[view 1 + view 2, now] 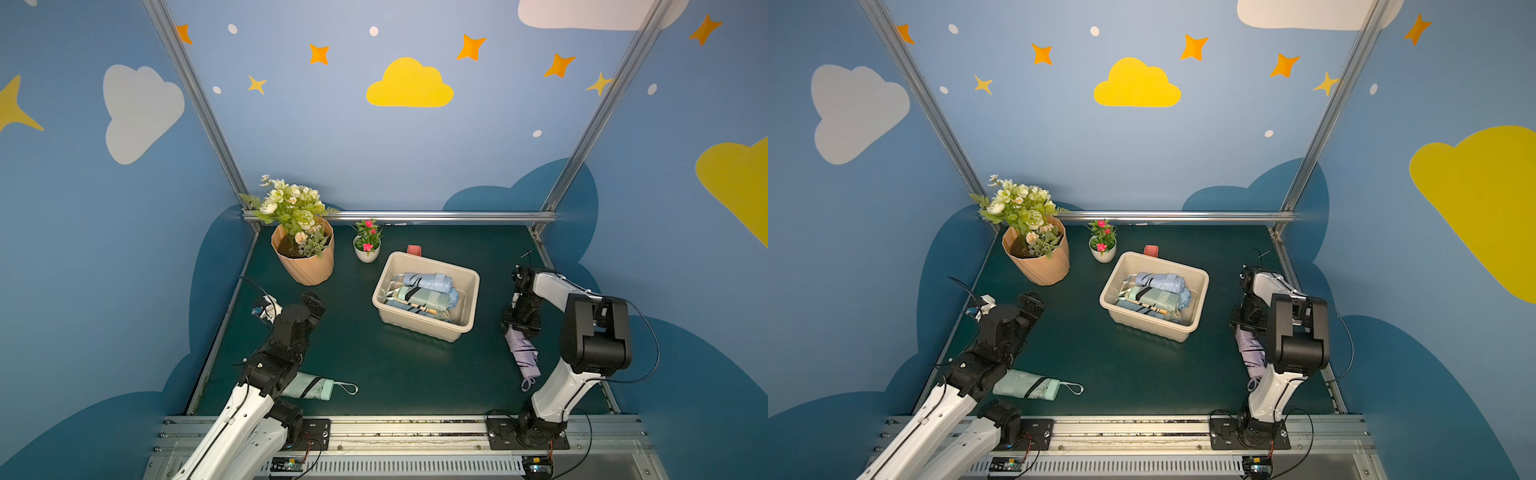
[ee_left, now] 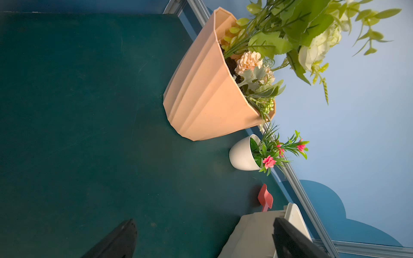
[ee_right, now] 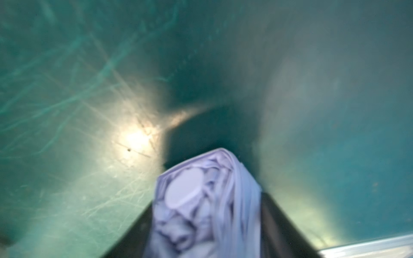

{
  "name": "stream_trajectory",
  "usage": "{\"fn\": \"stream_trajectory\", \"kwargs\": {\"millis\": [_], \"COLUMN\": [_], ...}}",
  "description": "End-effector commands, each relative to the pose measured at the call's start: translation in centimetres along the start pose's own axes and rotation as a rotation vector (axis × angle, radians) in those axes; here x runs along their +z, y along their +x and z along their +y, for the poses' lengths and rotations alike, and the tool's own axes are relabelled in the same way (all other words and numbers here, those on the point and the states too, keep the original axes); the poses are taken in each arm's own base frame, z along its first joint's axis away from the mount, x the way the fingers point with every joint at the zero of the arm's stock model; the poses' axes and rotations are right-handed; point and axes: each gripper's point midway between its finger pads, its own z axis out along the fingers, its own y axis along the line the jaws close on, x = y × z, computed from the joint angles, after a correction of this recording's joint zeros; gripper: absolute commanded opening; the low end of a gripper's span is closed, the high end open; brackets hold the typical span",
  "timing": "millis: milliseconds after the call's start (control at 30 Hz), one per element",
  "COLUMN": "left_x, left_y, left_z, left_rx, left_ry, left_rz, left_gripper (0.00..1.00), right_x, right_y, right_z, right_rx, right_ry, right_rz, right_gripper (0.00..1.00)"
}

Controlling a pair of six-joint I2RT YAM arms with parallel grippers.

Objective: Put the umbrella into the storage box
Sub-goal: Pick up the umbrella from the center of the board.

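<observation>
A folded lilac umbrella [image 1: 524, 353] [image 1: 1250, 351] lies at the table's right side, its strap end toward the front. My right gripper [image 1: 517, 328] [image 1: 1246, 322] [image 3: 205, 219] is closing on its far end; the black fingers [image 3: 277, 221] are on both sides of the fabric [image 3: 201, 201]. The cream storage box [image 1: 428, 259] [image 1: 1163, 262] [image 2: 252, 232] stands mid-table with several folded umbrellas inside. A mint umbrella [image 1: 311, 386] [image 1: 1027, 384] lies front left, partly under my left arm. My left gripper [image 1: 313, 301] [image 1: 1032, 305] [image 2: 205, 232] hangs open and empty beside the flower pot.
A peach faceted flower pot [image 1: 305, 266] [image 2: 207, 93] stands back left, with a small white pot [image 1: 366, 249] [image 2: 242, 156] of pink flowers next to it. A small red piece [image 1: 414, 249] [image 2: 265, 197] sits just behind the box. Aluminium rails [image 1: 399, 216] border the table.
</observation>
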Motion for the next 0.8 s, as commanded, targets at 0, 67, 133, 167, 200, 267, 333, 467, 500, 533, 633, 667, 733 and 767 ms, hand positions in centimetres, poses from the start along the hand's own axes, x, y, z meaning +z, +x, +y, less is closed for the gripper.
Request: {"fn": "stream_trajectory", "kwargs": {"millis": [0, 67, 133, 167, 200, 267, 333, 467, 500, 533, 633, 667, 733, 767], "left_x": [-0.1, -0.1, -0.1, -0.2, -0.2, -0.4, -0.5, -0.6, -0.6, -0.6, -0.6, -0.6, -0.5, -0.5], "left_y": [-0.5, -0.5, -0.5, -0.5, -0.6, -0.6, -0.7, -0.7, -0.7, -0.6, -0.5, -0.5, -0.3, -0.3], "left_z": [-0.9, -0.9, -0.9, -0.9, -0.9, -0.7, -0.7, -0.5, -0.5, -0.5, -0.4, -0.3, -0.1, 0.0], "left_rx": [-0.002, -0.002, -0.001, -0.002, -0.002, -0.004, -0.006, -0.009, -0.009, -0.008, -0.007, -0.009, -0.015, -0.019], "left_ry": [0.024, 0.023, 0.024, 0.024, 0.024, 0.023, 0.025, 0.024, 0.024, 0.024, 0.018, 0.015, 0.010, 0.007], "left_rz": [-0.004, -0.002, -0.001, -0.002, -0.003, -0.005, -0.006, -0.008, -0.006, -0.004, 0.001, 0.003, 0.007, 0.009], "left_gripper": [1.00, 1.00, 1.00, 1.00, 1.00, 0.99, 0.99, 0.99, 0.99, 0.99, 0.99, 0.99, 0.99, 0.99], "right_x": [-0.4, -1.3, -2.4, -3.1, -3.7, -5.0, -6.4, -9.8, -10.9, -11.9, -15.7, -17.2, -19.9, -21.3], "right_y": [0.9, 0.6, 0.3, 0.1, 0.0, -0.2, -0.3, -0.3, -0.2, -0.2, -0.2, -0.2, -0.3, -0.3], "right_z": [0.8, 1.0, 1.2, 1.3, 1.3, 1.5, 1.5, 1.5, 1.5, 1.5, 1.8, 2.0, 2.2, 2.4], "right_rx": [0.033, 0.040, 0.047, 0.047, 0.052, 0.057, 0.068, 0.094, 0.096, 0.098, 0.081, 0.079, 0.091, 0.097], "right_ry": [-0.049, -0.065, -0.086, -0.099, -0.107, -0.129, -0.147, -0.187, -0.198, -0.205, -0.257, -0.283, -0.328, -0.354], "right_rz": [0.010, -0.021, -0.061, -0.086, -0.109, -0.159, -0.210, -0.328, -0.362, -0.395, -0.513, -0.560, -0.651, -0.703], "right_gripper": [0.45, 0.39, 0.36, 0.32, 0.30, 0.28, 0.23, 0.20, 0.19, 0.18, 0.15, 0.14, 0.13, 0.13]}}
